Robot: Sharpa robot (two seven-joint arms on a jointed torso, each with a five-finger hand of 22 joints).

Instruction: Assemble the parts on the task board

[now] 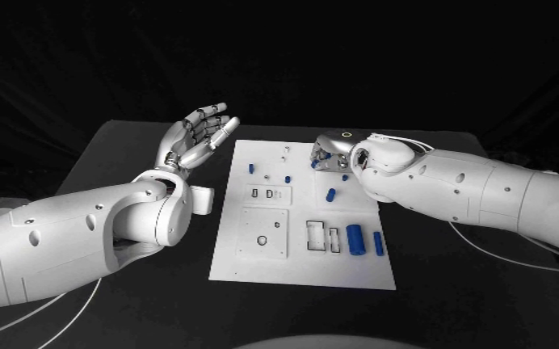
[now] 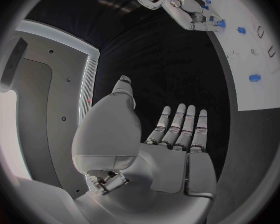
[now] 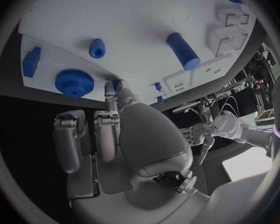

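Starting at the near edge, the task board (image 1: 266,264) is seen as a flat, matte white rectangular plate lying on the black table (image 1: 140,284). Outlined rectangular slots (image 1: 317,235) are cut into it, and a small oval hole is set in a square panel to their left. Just beside the slots, two smooth blue cylinders lie side by side: a thick cylinder (image 1: 354,240) and a slimmer cylinder (image 1: 377,242), both apparently hard plastic and not yet seated. Further back, a short blue peg (image 1: 331,195) stands upright, and a small stud (image 1: 287,178) stands mid-board.

At the far right part of the board, the right hand (image 1: 335,151) is lowered with its silver fingers curled down among small blue pieces. In the right wrist view a toothed blue gear (image 3: 74,82), a blue block (image 3: 31,62) and a stubby ribbed peg (image 3: 97,48) lie just ahead of the fingertips (image 3: 109,92), and a bit of blue is seen at one tip. A small blue piece is most likely pinched.

The left hand (image 1: 198,135) is held raised off the board's left side, fingers spread, nothing in it.

A pick-up at the far end is judged to be the step in hand, with most parts unplaced. Keeping a firm pinch on that small, slippery piece is called for next, then a lift clear of its neighbours.
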